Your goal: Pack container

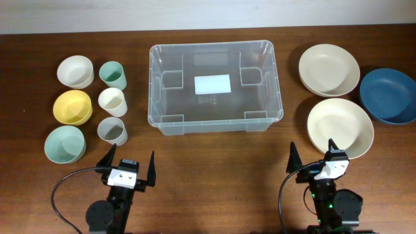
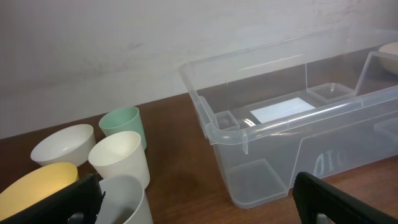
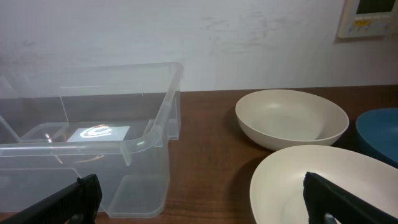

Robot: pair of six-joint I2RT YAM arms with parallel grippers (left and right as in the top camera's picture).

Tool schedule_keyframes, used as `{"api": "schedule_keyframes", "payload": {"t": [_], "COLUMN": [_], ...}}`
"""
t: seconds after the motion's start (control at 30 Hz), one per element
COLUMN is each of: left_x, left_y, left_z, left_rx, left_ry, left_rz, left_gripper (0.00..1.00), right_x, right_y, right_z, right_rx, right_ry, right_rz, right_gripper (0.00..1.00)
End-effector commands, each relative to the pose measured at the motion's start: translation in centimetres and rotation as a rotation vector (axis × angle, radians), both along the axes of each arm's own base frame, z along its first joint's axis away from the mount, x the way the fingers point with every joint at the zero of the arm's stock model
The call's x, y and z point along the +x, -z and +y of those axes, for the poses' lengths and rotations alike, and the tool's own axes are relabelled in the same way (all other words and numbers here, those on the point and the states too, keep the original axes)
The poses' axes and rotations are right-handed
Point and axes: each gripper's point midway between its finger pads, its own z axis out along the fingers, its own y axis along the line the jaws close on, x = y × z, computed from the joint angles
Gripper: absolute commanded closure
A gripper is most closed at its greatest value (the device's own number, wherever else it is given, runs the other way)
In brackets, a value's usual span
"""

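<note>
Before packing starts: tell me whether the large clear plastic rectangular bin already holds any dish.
No, the overhead view shows the large clear plastic rectangular bin holding nothing but the white rectangular label on its base.

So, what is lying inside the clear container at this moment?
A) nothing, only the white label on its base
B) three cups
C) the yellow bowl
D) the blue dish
A: in the overhead view the container is bare inside, and only its white label shows on the base.
</note>
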Motion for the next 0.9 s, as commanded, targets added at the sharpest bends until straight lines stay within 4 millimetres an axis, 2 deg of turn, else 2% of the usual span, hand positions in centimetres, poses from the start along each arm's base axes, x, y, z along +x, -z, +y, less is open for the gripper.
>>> {"api": "schedule_keyframes", "payload": {"t": [0.0,0.23,0.5,0.57,0.73,0.8,0.87], "left_x": [0.0,0.0,0.0,0.0,0.0,0.0,0.0], "left_y": [0.2,0.2,0.2,0.2,0.2,0.2,0.2], "left_z": [0.1,0.1,0.1,0.1,0.1,0.1,0.1], "left_rx": [0.017,0.017,0.017,0.017,0.017,0.017,0.017], "left_ry": [-0.007,-0.007,-0.007,-0.007,-0.007,-0.007,-0.007], "left_rz": [-0.002,-0.002,-0.002,-0.002,-0.002,-0.002,-0.002], "left_gripper": [0.00,0.00,0.00,0.00,0.00,0.00,0.00], "right_x": [-0.1,0.0,-0.4,-0.6,-0.9,-0.7,0.0], "right_y": [0.1,-1.1,-4.8,-6.3,-9.3,-10.1,-10.7], "right_z": [0.5,0.5,0.5,-0.1,-2.9,-3.3,-2.7], "right_rx": [0.031,0.034,0.028,0.041,0.098,0.090,0.089], "right_ry": [-0.021,-0.021,-0.025,0.010,0.178,0.205,0.173], "right_rz": [0.002,-0.046,-0.153,-0.166,-0.054,0.027,0.121], "right_gripper": [0.01,0.01,0.01,0.01,0.01,0.01,0.01]}}
